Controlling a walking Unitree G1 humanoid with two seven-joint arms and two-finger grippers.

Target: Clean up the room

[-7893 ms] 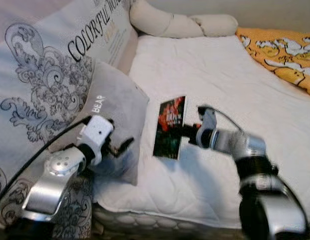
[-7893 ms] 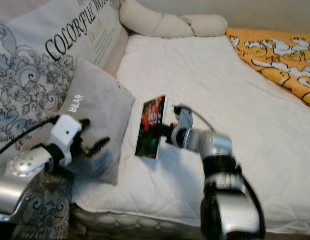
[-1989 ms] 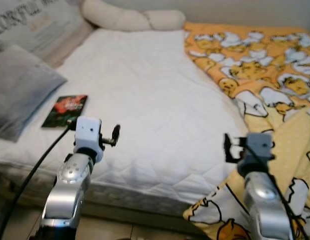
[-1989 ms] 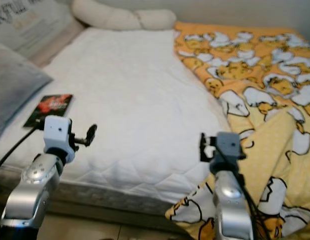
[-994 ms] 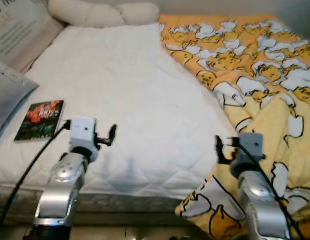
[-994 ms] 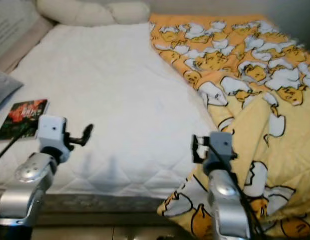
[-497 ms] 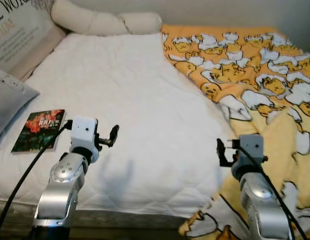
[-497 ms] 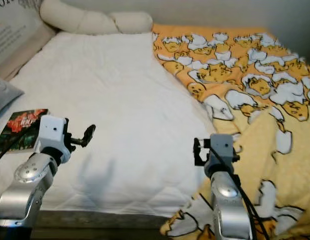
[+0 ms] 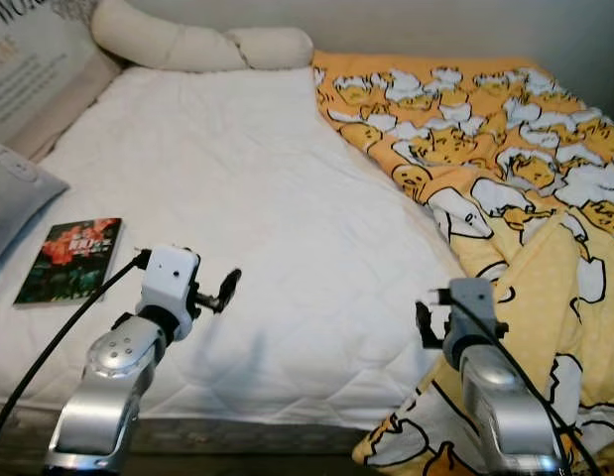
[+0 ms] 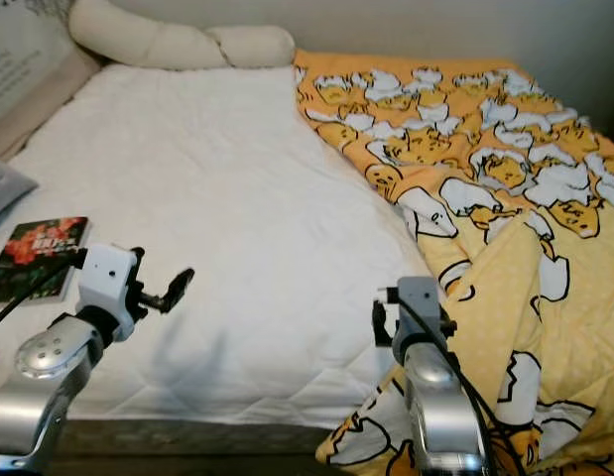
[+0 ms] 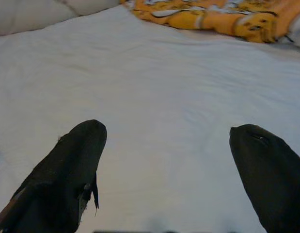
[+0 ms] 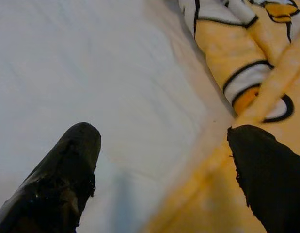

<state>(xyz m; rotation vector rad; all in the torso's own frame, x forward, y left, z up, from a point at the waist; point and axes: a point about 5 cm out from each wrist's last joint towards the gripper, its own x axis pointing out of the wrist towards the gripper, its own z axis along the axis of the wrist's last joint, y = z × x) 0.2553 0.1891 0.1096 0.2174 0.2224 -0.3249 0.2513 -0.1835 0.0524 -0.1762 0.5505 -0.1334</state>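
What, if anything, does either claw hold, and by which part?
Nothing is held: the left claw and right claw are both open and empty above the bed.

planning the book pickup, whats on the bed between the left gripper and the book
Nothing but bare white mattress cover. In the left eye view the left gripper hovers open to the right of the book, with its own white wrist housing and black cable toward it.

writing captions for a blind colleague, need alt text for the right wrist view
The right pincer, its two black fingers spread wide apart and empty, hovers over the line where a rumpled yellow-orange cartoon-print blanket meets a white quilted mattress.
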